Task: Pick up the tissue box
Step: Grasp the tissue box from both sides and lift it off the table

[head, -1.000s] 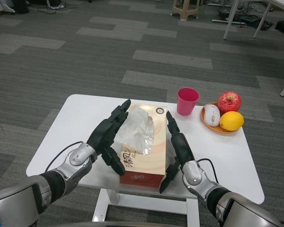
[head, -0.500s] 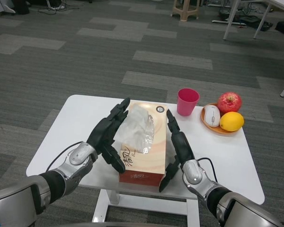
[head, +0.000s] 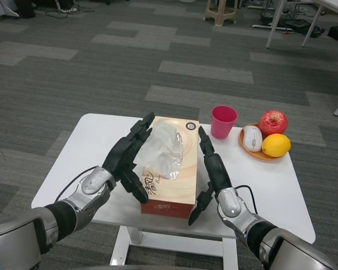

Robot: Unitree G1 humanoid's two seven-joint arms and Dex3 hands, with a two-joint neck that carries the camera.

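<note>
The left hand [head: 125, 159] and the right hand [head: 212, 170] press flat on the two sides of the tissue box [head: 168, 164]; fingers straight, grasping it between them just off the bench [head: 90, 146].

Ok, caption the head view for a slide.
Left hand and right hand press the tissue box from both sides.

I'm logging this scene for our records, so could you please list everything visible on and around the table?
tissue box: one, tan with a red front, table centre, between both hands
cup: one, pink, behind the box to the right
plate: one, orange, table's right side
computer mouse: one, white, on the plate
apple: one, red, on the plate
lemon: one, yellow, on the plate
table: one, white
stool: one, beige, far floor
left hand: black, against the box's left side
right hand: black, against the box's right side
</note>
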